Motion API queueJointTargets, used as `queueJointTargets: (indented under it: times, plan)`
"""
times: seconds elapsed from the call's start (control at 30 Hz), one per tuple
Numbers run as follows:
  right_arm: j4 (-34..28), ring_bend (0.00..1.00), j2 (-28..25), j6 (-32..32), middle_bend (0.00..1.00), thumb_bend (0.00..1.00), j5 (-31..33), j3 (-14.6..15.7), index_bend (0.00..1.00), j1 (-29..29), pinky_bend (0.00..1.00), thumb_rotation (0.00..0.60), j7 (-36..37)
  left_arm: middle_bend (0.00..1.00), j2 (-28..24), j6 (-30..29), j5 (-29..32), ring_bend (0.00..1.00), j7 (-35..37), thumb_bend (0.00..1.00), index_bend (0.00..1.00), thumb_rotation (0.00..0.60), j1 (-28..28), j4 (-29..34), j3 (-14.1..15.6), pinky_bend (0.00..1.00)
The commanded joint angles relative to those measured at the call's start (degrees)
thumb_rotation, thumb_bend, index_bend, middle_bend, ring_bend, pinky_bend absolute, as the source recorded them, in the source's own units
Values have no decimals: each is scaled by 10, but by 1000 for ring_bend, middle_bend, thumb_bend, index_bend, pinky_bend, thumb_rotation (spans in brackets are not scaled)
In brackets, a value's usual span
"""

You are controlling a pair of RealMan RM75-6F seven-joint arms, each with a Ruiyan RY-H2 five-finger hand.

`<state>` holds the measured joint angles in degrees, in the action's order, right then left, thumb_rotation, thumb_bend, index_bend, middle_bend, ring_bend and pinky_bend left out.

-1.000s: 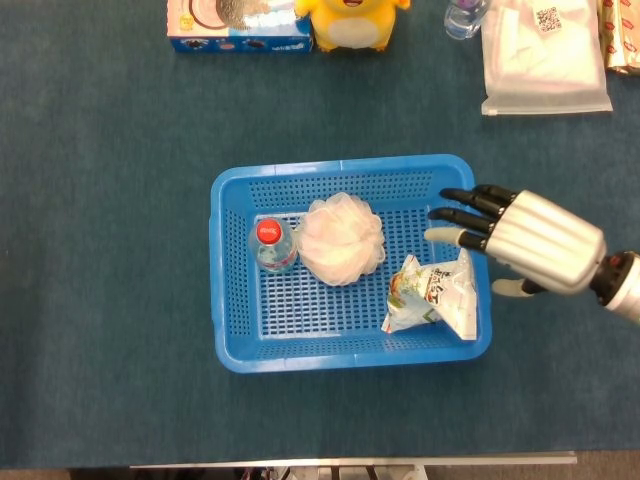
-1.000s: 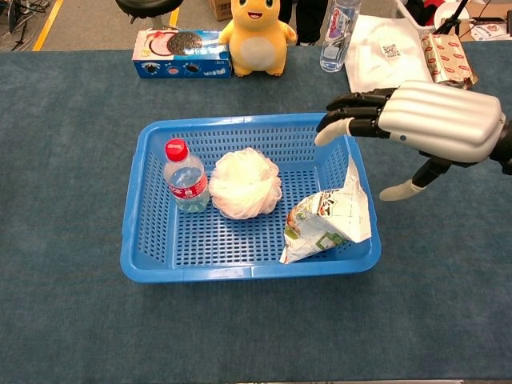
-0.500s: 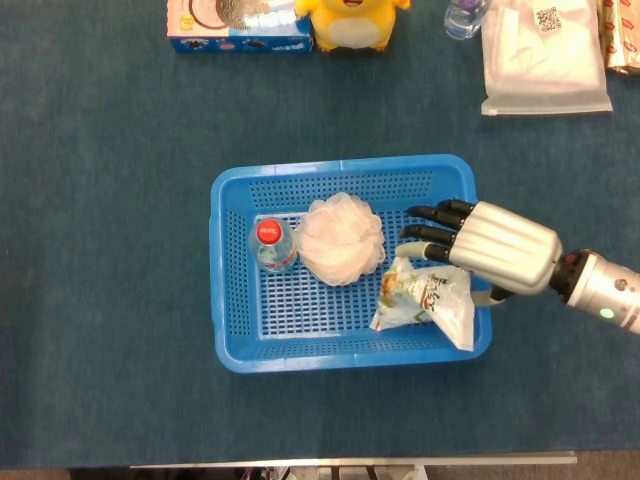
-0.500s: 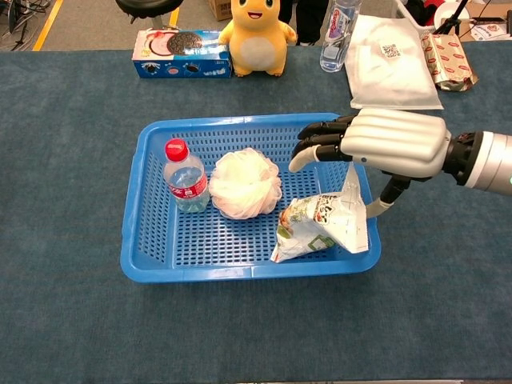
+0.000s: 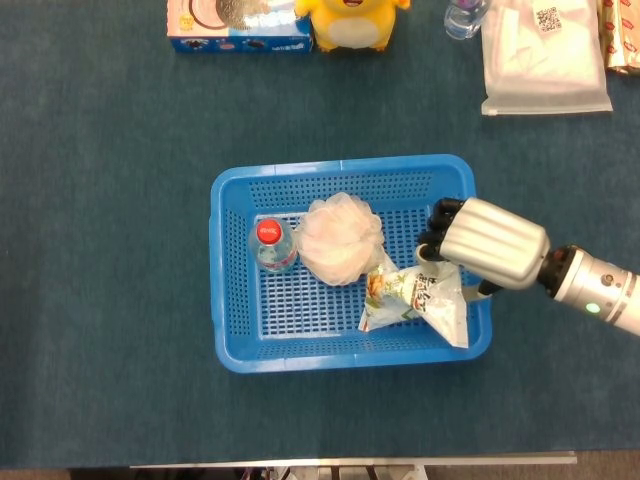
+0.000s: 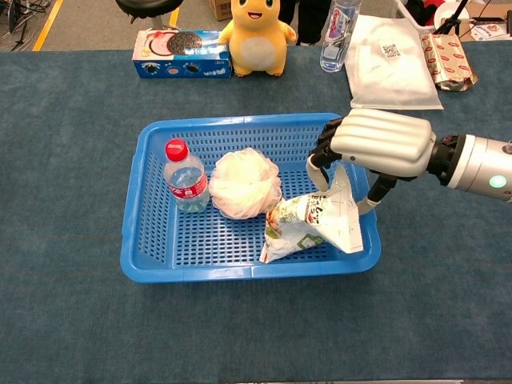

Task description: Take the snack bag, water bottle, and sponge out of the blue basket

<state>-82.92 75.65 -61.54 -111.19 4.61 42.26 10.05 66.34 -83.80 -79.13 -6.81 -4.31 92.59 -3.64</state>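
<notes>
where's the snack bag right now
In both views the snack bag lies in the blue basket's front right corner, right of the sponge, under the right robot hand.

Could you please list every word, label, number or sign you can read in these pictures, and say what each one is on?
No text can be read for certain.
Blue cookie box: print blurred.
Red-capped water bottle's label: too small.
Green-and-white snack bag, under the right hand: lettering illegible.
White flat packet: a square code, not decodable.
Red-and-white packet: print too small.
</notes>
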Motion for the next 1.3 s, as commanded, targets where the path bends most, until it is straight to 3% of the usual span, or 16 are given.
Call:
queueJointTargets:
  times: [0.03, 0.23, 0.37, 0.7, 0.93, 1.3]
  plan:
    - [4, 591, 4, -7, 697, 0, 5, 1, 707, -2, 445, 600, -1, 486, 0, 0, 0, 327, 0, 320, 499, 600, 0, 0, 0, 459]
    - [8, 683, 10, -25, 788, 4, 19, -1, 828, -7, 519, 600, 1, 486, 1, 2, -1, 327, -1, 320, 499, 600, -1, -1, 0, 459]
    - [10, 733, 12, -34, 840, 60, 28, -3, 895, -10, 563, 600, 4, 486, 2, 3, -1, 327, -2, 320, 499, 600, -2, 0, -1, 459]
    - [-2, 767, 11, -61, 878, 141, 46, -15, 942, -11, 590, 600, 32, 486, 3, 6, 2, 328, -4, 321, 500, 600, -3, -1, -1, 459]
    - [-55, 768, -21, -105, 878, 143, 42, -40, 943, -10, 590, 600, 26, 486, 3, 7, 3, 327, -4, 321, 500, 600, -4, -1, -2, 459]
    - [-175, 768, -112, -165, 878, 143, 16, -72, 943, -26, 590, 600, -43, 486, 4, 9, -2, 327, -13, 321, 500, 600, -11, 7, -5, 459]
